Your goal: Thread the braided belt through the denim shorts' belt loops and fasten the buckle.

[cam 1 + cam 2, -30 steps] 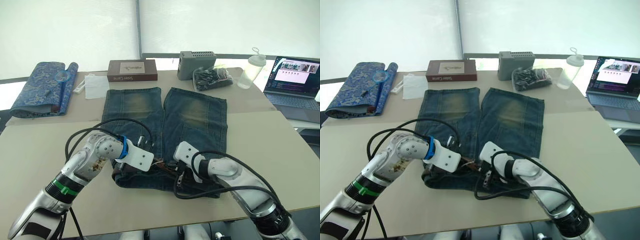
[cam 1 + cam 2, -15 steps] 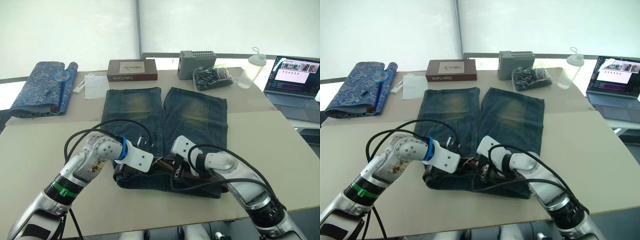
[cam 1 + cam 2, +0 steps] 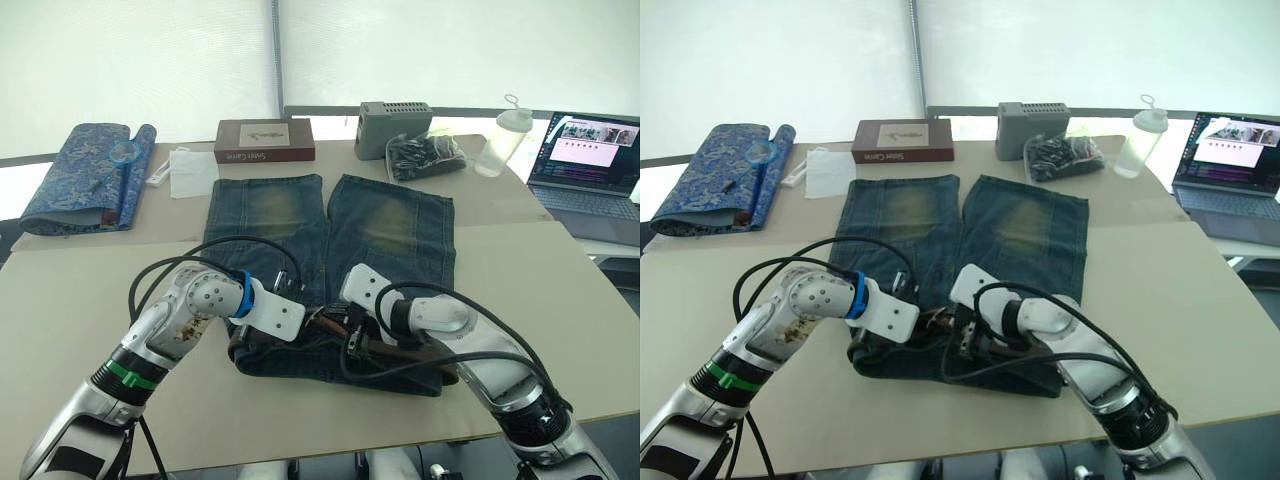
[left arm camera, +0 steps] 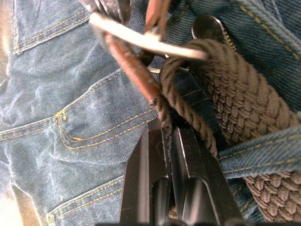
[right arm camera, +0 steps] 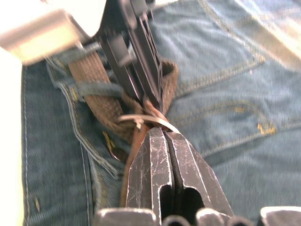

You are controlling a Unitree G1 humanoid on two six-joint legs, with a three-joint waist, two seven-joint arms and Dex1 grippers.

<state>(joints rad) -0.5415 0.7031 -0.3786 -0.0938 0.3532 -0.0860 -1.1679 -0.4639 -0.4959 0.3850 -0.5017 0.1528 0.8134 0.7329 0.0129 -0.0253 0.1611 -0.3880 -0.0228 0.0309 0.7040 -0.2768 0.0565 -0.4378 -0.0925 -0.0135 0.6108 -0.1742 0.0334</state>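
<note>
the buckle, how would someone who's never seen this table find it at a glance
Find the denim shorts spread flat mid-table, legs pointing away from the robot. At the waistband, on the near edge, the left gripper and right gripper meet at the braided belt. The buckle is the silver metal frame between them, the only shiny piece against brown braid and blue denim.

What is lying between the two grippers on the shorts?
In the left wrist view, the buckle and the belt end lie between the left gripper and the right gripper, over the shorts waistband.
</note>
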